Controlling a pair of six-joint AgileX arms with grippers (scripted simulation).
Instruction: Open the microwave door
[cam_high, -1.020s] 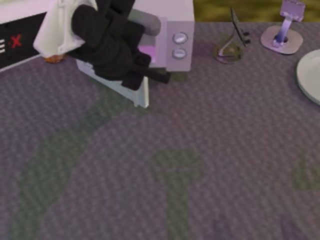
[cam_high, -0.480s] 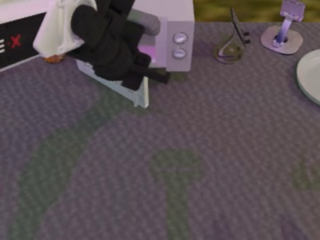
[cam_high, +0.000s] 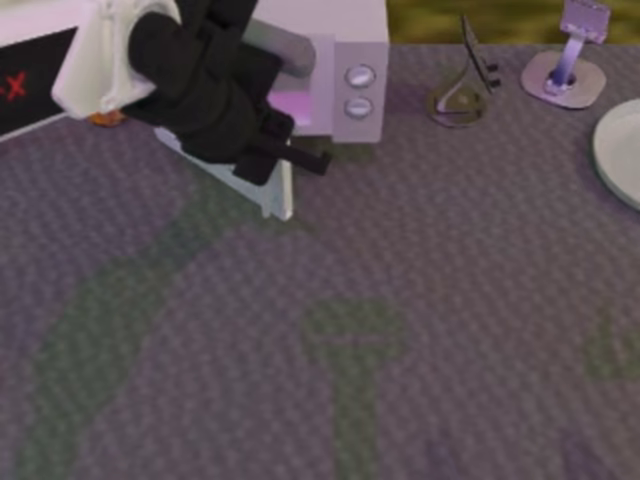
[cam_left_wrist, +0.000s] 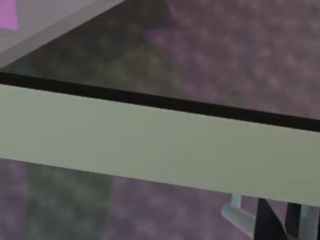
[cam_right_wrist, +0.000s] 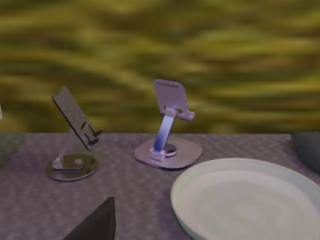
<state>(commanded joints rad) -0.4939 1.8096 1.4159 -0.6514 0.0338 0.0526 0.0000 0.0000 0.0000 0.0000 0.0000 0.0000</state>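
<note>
My left gripper (cam_high: 300, 158) sits at the microwave door (cam_high: 275, 195), which is swung open; I cannot tell its jaws.

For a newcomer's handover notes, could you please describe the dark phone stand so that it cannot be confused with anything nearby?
Start at the white microwave at the table's far edge and look right, past its knobs. The dark phone stand comes first: a thin black tilted plate on a round base. Its neighbour, the lilac phone stand, is pale, with a broader base.

White microwave (cam_high: 345, 40) with two grey knobs (cam_high: 359, 90) and pink-lit inside, white microwave door (cam_high: 262, 186), black left gripper (cam_high: 300, 152) on a white-and-black arm, purple mottled tablecloth (cam_high: 450, 300) with green patches, pale plate (cam_high: 620, 150), lilac phone stand (cam_high: 565, 70), dark phone stand (cam_high: 462, 90).
</note>
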